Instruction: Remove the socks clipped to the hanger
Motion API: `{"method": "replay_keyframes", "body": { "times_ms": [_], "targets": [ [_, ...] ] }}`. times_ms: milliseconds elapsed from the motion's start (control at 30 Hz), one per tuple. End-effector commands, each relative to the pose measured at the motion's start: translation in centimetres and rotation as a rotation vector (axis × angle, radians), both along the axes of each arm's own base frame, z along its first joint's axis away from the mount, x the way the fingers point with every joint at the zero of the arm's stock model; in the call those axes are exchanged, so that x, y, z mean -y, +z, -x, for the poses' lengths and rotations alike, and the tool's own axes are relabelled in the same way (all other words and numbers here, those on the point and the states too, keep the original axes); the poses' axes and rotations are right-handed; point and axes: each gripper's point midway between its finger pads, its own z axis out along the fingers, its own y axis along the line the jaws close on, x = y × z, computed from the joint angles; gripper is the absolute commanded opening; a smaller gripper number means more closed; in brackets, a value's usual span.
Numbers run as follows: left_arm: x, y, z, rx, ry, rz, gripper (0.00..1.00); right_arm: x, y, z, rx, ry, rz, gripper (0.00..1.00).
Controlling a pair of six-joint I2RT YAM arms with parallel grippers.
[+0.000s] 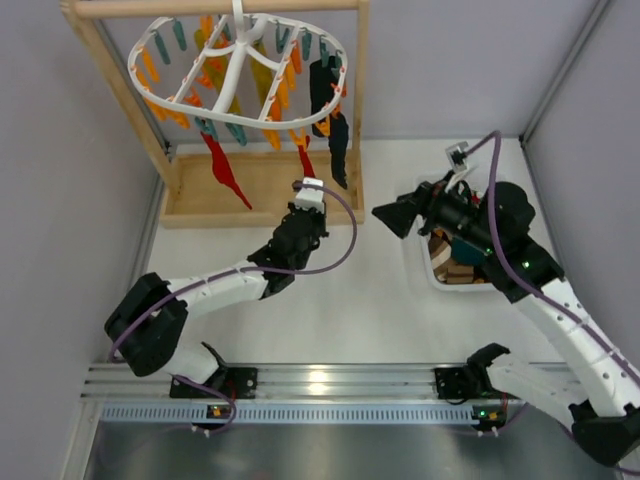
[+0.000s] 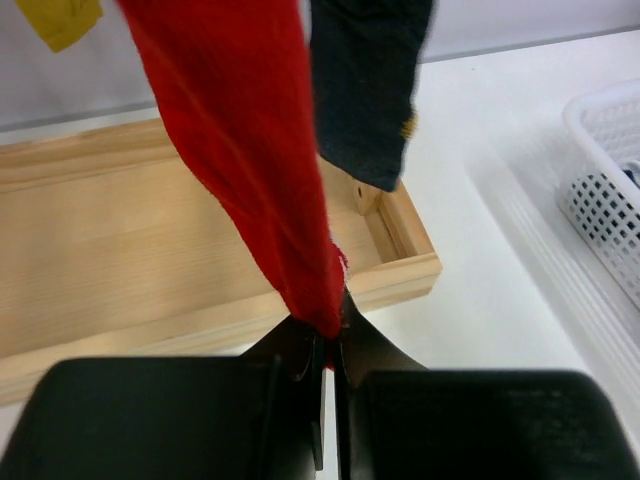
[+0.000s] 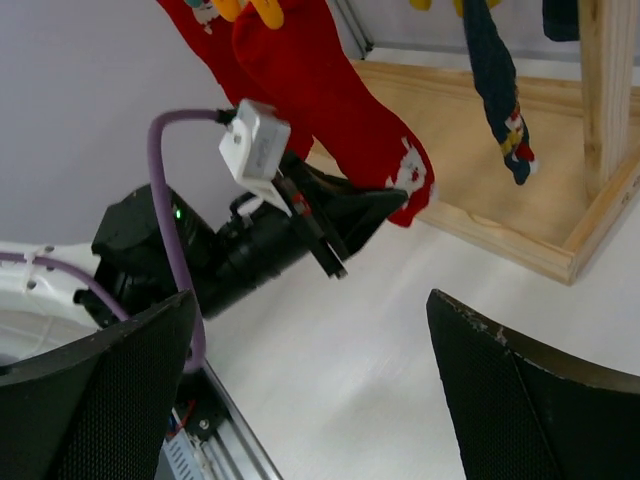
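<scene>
The white oval hanger (image 1: 240, 68) with orange and teal clips hangs from the wooden frame. Two red socks hang from it, one to the left (image 1: 226, 172) and one (image 1: 305, 160) nearer the middle, with a dark sock (image 1: 336, 135) to the right. My left gripper (image 1: 307, 187) is shut on the lower tip of the middle red sock (image 2: 250, 150), pinched between the jaws (image 2: 330, 332). The dark sock (image 2: 365, 90) hangs just behind it, and a yellow sock (image 2: 60, 18) shows at the top left. My right gripper (image 1: 386, 216) is open and empty (image 3: 315, 390), facing the left gripper.
The wooden frame's flat base tray (image 2: 150, 260) lies under the socks, with an upright post (image 3: 605, 90) at its right corner. A white perforated basket (image 1: 432, 268) holding fabric sits under my right arm; its rim shows in the left wrist view (image 2: 610, 170).
</scene>
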Motion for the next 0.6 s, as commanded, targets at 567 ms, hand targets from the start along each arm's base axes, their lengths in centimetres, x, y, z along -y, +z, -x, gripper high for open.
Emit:
{"method": "replay_keyframes", "body": {
  "times_ms": [567],
  "targets": [
    [6.5,4.8,5.2,0.155,0.131,-0.134,0.0,-8.9,9.5,-6.8,0.217,-0.388,0.564,0.75]
  ]
}}
